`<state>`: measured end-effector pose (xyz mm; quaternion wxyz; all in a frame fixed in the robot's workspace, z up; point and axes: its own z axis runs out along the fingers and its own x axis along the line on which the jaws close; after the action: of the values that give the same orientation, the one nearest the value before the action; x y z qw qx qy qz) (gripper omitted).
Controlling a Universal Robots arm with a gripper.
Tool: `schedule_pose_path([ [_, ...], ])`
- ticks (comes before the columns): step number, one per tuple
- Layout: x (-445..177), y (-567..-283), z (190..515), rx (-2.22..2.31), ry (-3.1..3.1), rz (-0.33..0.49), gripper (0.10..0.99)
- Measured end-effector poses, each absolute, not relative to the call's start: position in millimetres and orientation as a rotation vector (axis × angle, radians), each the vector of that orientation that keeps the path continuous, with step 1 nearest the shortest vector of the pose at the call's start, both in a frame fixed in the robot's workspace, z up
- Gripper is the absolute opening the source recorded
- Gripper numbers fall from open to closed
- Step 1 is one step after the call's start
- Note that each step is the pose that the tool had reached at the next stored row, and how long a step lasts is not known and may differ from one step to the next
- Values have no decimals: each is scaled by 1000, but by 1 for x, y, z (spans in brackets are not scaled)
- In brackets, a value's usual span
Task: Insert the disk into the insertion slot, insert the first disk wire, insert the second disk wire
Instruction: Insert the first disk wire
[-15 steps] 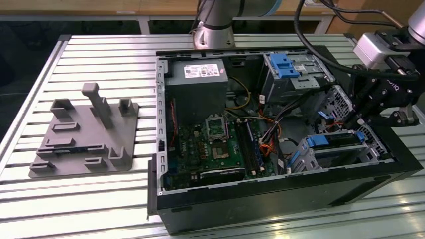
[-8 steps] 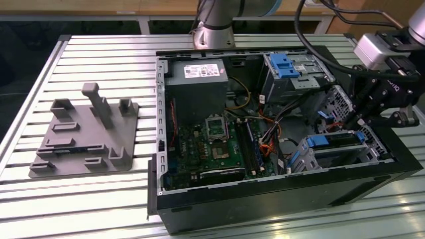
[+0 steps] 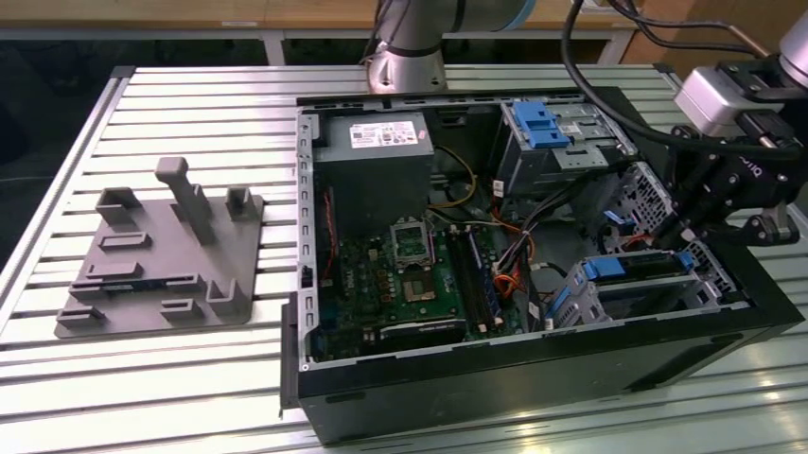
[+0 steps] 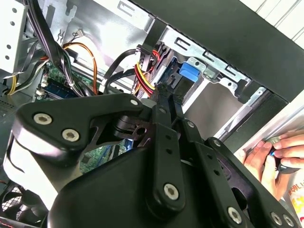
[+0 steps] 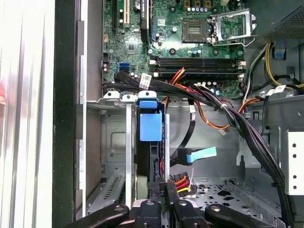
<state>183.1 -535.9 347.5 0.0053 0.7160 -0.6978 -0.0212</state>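
Hovering claw (image 5: 161, 187), disk (image 5: 150, 127) just beside, in slot (image 5: 114, 142)

A black computer case (image 3: 531, 388) lies open on the slatted metal tabletop (image 3: 189, 95), around the gripper (image 3: 688, 235). Red and yellow wires (image 5: 180, 180) run just beside the gripper. A thick bundle of black cables (image 5: 228, 109) crosses between it and the green motherboard (image 5: 164, 40). The board carries memory slots (image 5: 197, 64) and a bare processor socket (image 5: 194, 31). A grey power supply (image 3: 373, 175) sits well apart from the gripper, across the case, as does a wide blue latch (image 3: 546, 123) on its metal cage. Farthest from the gripper, outside the case, a grey fixture plate (image 3: 158, 265) with upright pegs rests on the tabletop.
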Motion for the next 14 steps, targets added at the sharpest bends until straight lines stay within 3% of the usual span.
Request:
schedule_pose_path([
  [14, 185, -536, 345, 2242, -2185, -66, 169],
])
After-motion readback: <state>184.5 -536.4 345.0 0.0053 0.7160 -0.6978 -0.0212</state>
